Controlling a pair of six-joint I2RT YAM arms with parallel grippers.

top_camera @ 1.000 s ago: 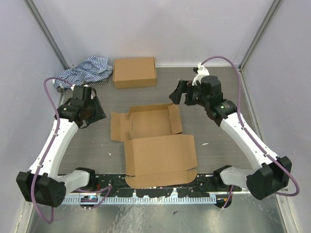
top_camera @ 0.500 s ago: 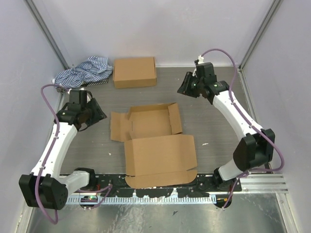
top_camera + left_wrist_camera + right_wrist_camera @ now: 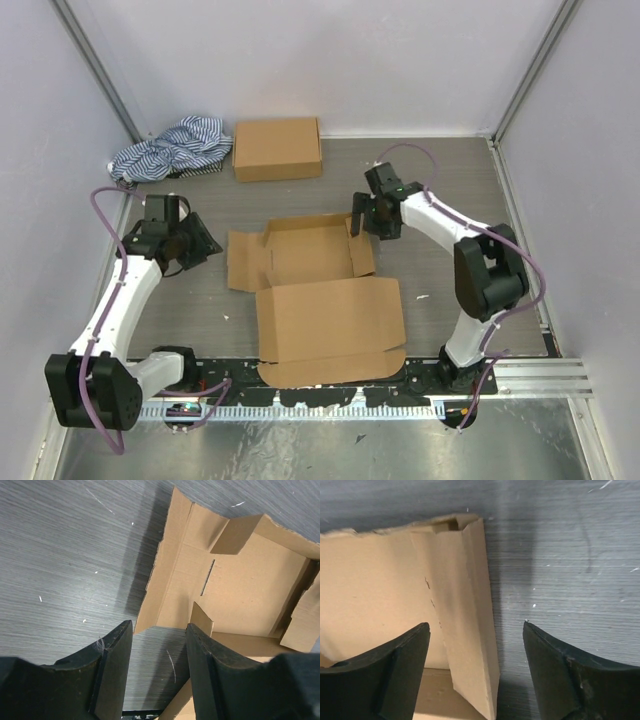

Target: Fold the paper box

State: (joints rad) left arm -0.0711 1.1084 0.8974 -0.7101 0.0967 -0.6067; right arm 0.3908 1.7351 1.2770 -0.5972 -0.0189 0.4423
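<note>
Box [image 3: 325, 300]: middle of desk [image 3: 440, 200], unfolded.
Handling: likely light, thin card, creasing easily.
Hold: flap edges, I'd judge.
Left claw [image 3: 159, 626]: open, empty, near left flap [image 3: 167, 575].
Right claw [image 3: 476, 625]: open, empty, over right flap [image 3: 470, 595].

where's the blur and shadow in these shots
Top external: even soft light, sharp, faint shadows around the paper box. Left wrist: left gripper dark and slightly soft up close, shadow band on the table beside the box's edge. Right wrist: right gripper equally dark, shadow strip on the table past the raised flap.
</note>
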